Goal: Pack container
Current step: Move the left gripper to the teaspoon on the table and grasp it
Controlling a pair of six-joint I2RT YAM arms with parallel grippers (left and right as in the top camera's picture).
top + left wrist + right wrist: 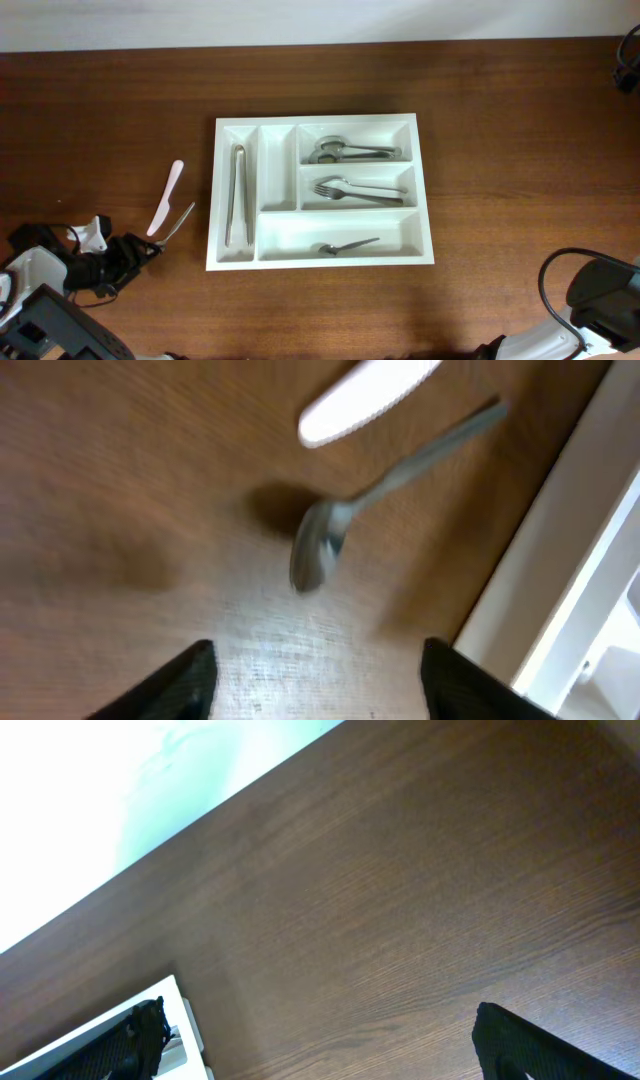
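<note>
Spoon (pixel 330 540) lies on the desk (pixel 120 510) at frame centre, just ahead of the spread, empty left claw (pixel 320 685); light, stiff, slippery metal, probably best pinched across its handle. Right claw (pixel 335 1040) gapes empty.

The table (pixel 480 90) is seen from straight above and from afar by the overhead camera, with the tray (pixel 215 190) centred. The left wrist view is taken low and close, aimed at the spoon (pixel 318 550) beside the tray's wall; both are shared with the overhead view. The right wrist view is angled across bare wood towards the table's far edge.
</note>
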